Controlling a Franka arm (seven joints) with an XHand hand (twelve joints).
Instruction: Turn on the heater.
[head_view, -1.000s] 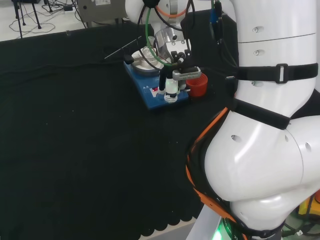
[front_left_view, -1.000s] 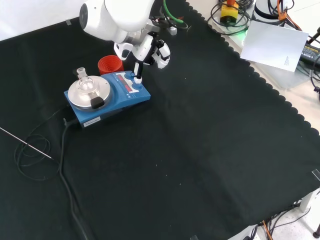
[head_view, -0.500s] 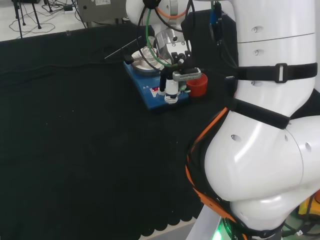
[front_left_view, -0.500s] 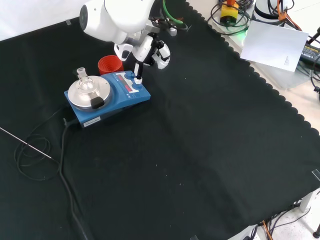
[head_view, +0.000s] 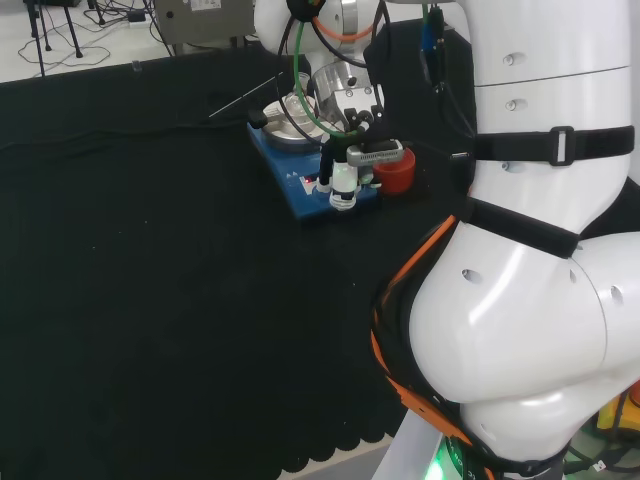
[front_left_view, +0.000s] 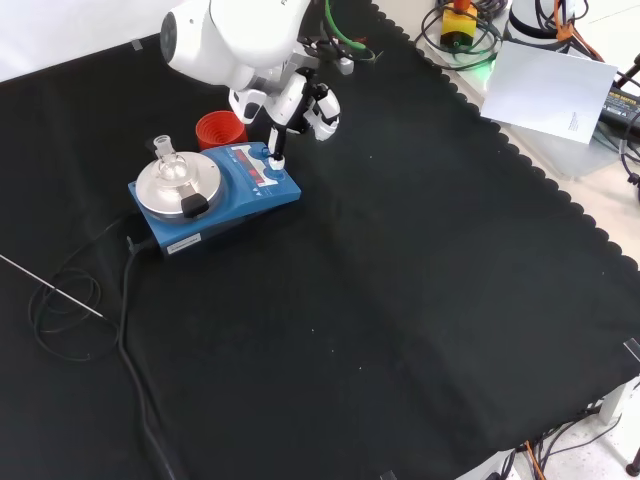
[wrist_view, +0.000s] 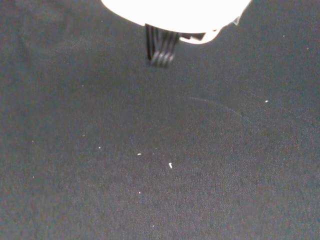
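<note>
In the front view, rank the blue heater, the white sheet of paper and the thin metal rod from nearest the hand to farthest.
From the hand:
1. Blue heater, just below it, a finger pointing at its panel.
2. White sheet of paper, far right, off the cloth.
3. Thin metal rod, at the left edge.

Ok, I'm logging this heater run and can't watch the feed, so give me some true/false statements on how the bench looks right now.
1. The heater is blue with a round silver plate. True.
2. A red ribbed ring stands on the heater's plate. False: it stands on the cloth beside the heater, and a clear flask sits on the plate.
3. The hand has one finger pointing down at the heater's control panel. True.
4. The hand is curled round the flask. False: it is over the panel end, apart from the flask.
5. A black cable runs from the heater across the cloth. True.
</note>
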